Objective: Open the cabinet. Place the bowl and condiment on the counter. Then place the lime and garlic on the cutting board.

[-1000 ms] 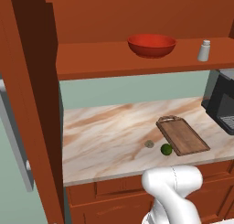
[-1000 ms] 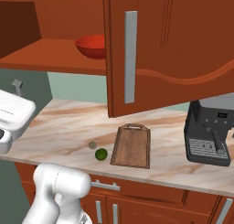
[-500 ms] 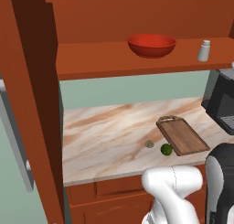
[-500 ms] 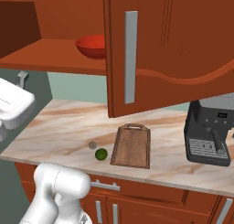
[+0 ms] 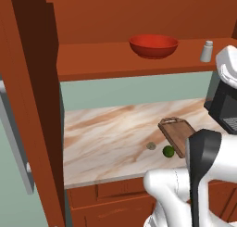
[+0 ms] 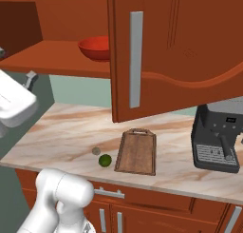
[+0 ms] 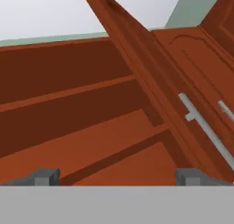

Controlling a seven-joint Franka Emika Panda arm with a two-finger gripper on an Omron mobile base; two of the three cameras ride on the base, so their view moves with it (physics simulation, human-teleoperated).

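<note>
Cabinet (image 6: 175,46): doors swung open, grey bar handles showing; we count its lower shelf (image 5: 115,59) carrying two items. Bowl (image 5: 153,46), glossy red, sits mid-shelf near the front edge; condiment (image 5: 206,51) stands upright toward the shelf's right end, well apart from the bowl. Tabletop (image 5: 111,138), veined beige: cutting board (image 6: 137,151) lies toward its front edge, loop handle pointing to the back wall; lime (image 6: 105,160) just beside the board's front left corner, garlic (image 6: 96,150) near the lime, apart from it. Fingers (image 7: 116,176): spread wide, holding nothing, facing the cabinet shelves. Coffee machine (image 6: 218,139) at the tabletop's right end.
</note>
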